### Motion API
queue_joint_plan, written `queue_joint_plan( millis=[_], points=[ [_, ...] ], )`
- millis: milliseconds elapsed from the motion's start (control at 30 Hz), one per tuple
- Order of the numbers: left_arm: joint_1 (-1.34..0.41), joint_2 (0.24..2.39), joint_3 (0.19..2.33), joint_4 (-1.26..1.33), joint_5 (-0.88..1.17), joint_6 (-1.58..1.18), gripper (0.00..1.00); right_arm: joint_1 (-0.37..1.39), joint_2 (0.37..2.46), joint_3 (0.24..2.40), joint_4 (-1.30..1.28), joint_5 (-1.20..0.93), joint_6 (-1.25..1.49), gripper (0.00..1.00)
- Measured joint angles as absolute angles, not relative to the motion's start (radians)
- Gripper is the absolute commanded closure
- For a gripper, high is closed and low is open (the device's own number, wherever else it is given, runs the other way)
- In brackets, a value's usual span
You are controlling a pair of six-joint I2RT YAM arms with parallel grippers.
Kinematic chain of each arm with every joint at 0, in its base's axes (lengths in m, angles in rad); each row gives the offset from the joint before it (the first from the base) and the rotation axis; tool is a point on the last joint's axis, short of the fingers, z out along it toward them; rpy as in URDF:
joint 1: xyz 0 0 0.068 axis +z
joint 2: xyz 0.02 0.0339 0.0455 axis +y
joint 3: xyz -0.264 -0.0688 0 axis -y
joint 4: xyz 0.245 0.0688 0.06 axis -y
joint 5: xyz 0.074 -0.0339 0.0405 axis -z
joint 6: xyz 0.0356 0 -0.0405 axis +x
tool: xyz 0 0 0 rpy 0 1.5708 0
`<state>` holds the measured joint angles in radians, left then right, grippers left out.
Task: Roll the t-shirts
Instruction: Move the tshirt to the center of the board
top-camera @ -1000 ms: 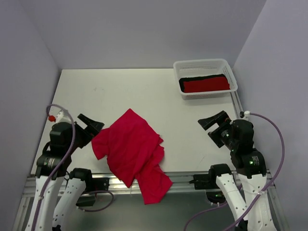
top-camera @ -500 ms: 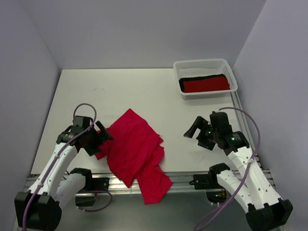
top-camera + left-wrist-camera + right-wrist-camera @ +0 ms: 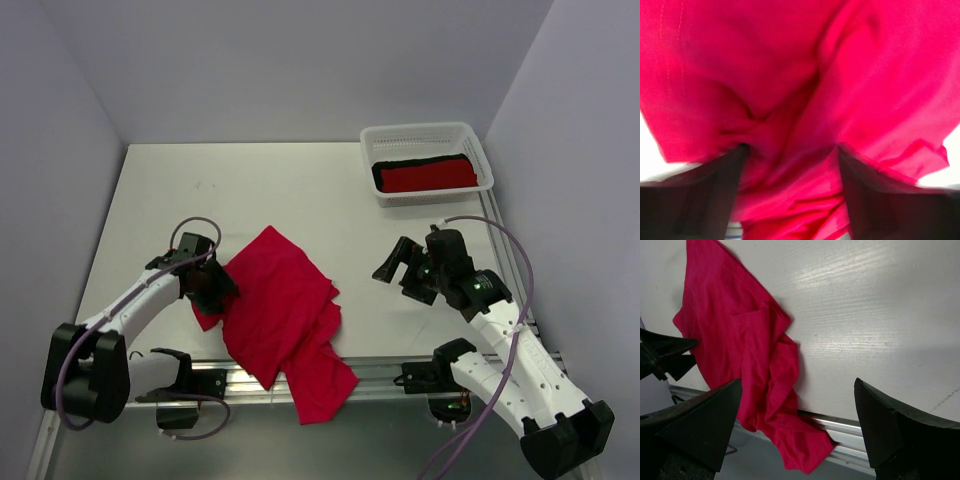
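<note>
The crimson t-shirt (image 3: 280,300) lies crumpled, slanting toward the near edge of the table (image 3: 300,190) and hanging over it; the left gripper (image 3: 212,290), nearer, straddles its left border with fingers apart, seemingly not yet pinching, while the right gripper (image 3: 395,265) stands open well to its right.

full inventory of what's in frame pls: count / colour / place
t-shirt: 1, bright crimson, crumpled at the table's near side, one end hanging over the edge
red bundle: 1, red, rolled, in the basket
black bundle: 1, black, in the basket behind the red one
basket: 1, white, table's far right corner
table: 1, white
left gripper: 1, black, at the t-shirt's left edge, jaws apart with cloth between
right gripper: 1, black, open, over bare table right of the t-shirt
</note>
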<state>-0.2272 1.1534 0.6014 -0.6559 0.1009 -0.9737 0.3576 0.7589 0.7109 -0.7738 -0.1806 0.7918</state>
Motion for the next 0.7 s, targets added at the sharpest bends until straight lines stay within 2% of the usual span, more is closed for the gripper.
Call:
queue_joint_plan(
  millis=[67, 100, 133, 167, 333, 567, 600, 633, 667, 700],
  points=[
    [-0.234, 1.203, 0.602, -0.635, 0.084, -0.984, 0.65, 0.358, 0.759, 0.711, -0.765, -0.178, 0.792, 0.00],
    [-0.236, 1.225, 0.603, -0.629, 0.077, -0.986, 0.85, 0.358, 0.759, 0.710, -0.762, -0.177, 0.792, 0.00],
    [-0.236, 1.243, 0.608, -0.628, 0.070, -0.990, 0.95, 0.358, 0.759, 0.710, -0.760, -0.176, 0.792, 0.00],
    [-0.236, 1.255, 0.619, -0.631, 0.064, -0.987, 1.00, 0.358, 0.759, 0.710, -0.757, -0.176, 0.791, 0.00],
    [-0.238, 1.356, 0.839, -0.680, 0.035, -0.962, 1.00, 0.358, 0.802, 0.710, -0.720, -0.176, 0.785, 0.00],
    [-0.164, 1.688, 1.467, -0.740, 0.010, -0.887, 1.00, 0.360, 0.967, 0.740, -0.664, -0.176, 0.764, 0.00],
    [-0.137, 1.723, 1.532, -0.746, 0.010, -0.878, 0.98, 0.362, 0.987, 0.755, -0.662, -0.176, 0.761, 0.00],
    [-0.105, 1.757, 1.597, -0.756, 0.008, -0.870, 0.83, 0.364, 1.012, 0.777, -0.651, -0.176, 0.759, 0.00],
    [-0.078, 1.785, 1.649, -0.765, 0.002, -0.855, 0.52, 0.368, 1.029, 0.793, -0.640, -0.176, 0.756, 0.00],
    [-0.051, 1.814, 1.700, -0.783, -0.002, -0.841, 0.04, 0.372, 1.052, 0.814, -0.629, -0.176, 0.750, 0.00]
  ],
)
